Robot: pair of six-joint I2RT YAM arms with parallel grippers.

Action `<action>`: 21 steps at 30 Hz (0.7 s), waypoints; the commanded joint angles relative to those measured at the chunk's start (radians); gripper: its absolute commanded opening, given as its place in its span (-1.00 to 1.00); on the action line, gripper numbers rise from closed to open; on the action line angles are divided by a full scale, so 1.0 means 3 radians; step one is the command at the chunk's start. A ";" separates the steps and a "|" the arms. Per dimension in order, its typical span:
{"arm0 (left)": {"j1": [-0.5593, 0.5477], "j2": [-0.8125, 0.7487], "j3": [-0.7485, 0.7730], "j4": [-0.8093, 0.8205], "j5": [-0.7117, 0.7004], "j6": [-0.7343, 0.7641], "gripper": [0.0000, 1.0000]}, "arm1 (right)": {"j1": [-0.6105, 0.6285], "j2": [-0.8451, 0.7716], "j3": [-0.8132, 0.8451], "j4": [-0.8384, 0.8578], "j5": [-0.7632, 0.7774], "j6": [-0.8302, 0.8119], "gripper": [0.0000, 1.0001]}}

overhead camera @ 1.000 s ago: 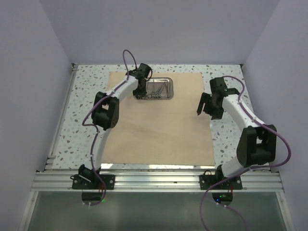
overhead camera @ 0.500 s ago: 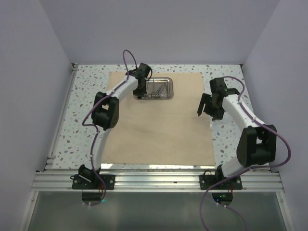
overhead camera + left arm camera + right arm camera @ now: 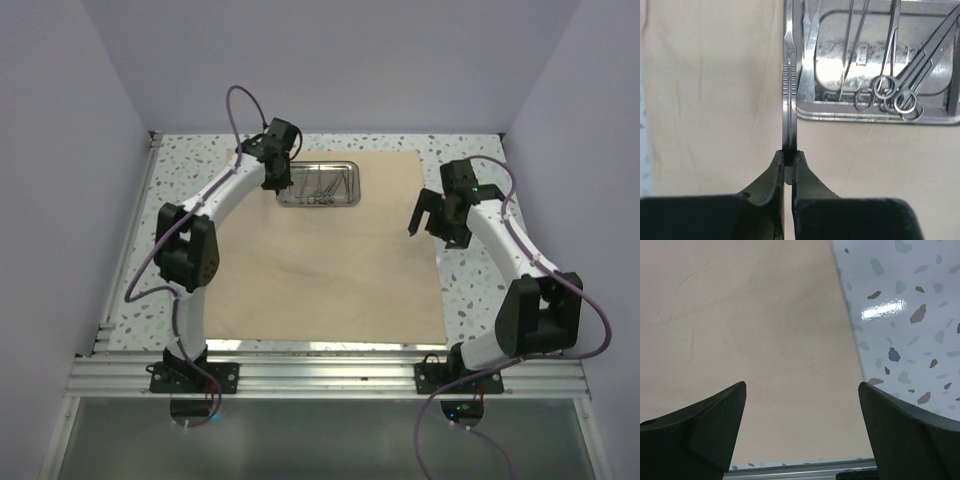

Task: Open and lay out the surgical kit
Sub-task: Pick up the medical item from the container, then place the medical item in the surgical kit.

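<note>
A tan cloth (image 3: pixel 330 270) lay spread flat across the speckled table (image 3: pixel 470 290), covering most of its middle, with a shiny steel tray (image 3: pixel 355 187) resting on the cloth near the far edge. The left gripper (image 3: pixel 789 156) reached to the tray's left side, its jaws pressed together on the end of a scalpel (image 3: pixel 789 85), pinching the thin silver handle. In the left wrist view the scalpel pointed straight away from the fingers and ran alongside the tray's left rim, just beside it and over the cloth; whether it touched the cloth could not be told. Inside the tray lay ring-handled scissors (image 3: pixel 905 99), their loops toward the near rim, and slim tweezers (image 3: pixel 844 77) beside them. On the other side, the right gripper (image 3: pixel 430 215) hung above the right edge of the cloth, well apart from the tray, its jaws spread wide. The right wrist view showed the cloth's straight edge running between the two dark fingers (image 3: pixel 705 430), with bare speckled table to the right.
</note>
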 commanded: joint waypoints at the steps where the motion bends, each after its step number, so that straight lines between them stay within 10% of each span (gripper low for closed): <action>1: -0.0002 -0.0734 -0.0574 0.0156 -0.0095 -0.0138 -1.00 | -0.0010 -0.0157 0.0029 -0.0082 0.0063 0.0047 0.97; 17: -0.0584 -0.2419 -0.3689 0.0944 0.0437 -0.0889 -0.99 | 0.0072 -0.0745 0.0070 -0.0685 0.0273 0.0242 0.97; 21: -0.0661 -0.2429 -0.3863 0.0847 0.0442 -0.1058 -0.01 | 0.0077 -0.0990 0.0009 -0.0783 0.0298 0.0216 0.97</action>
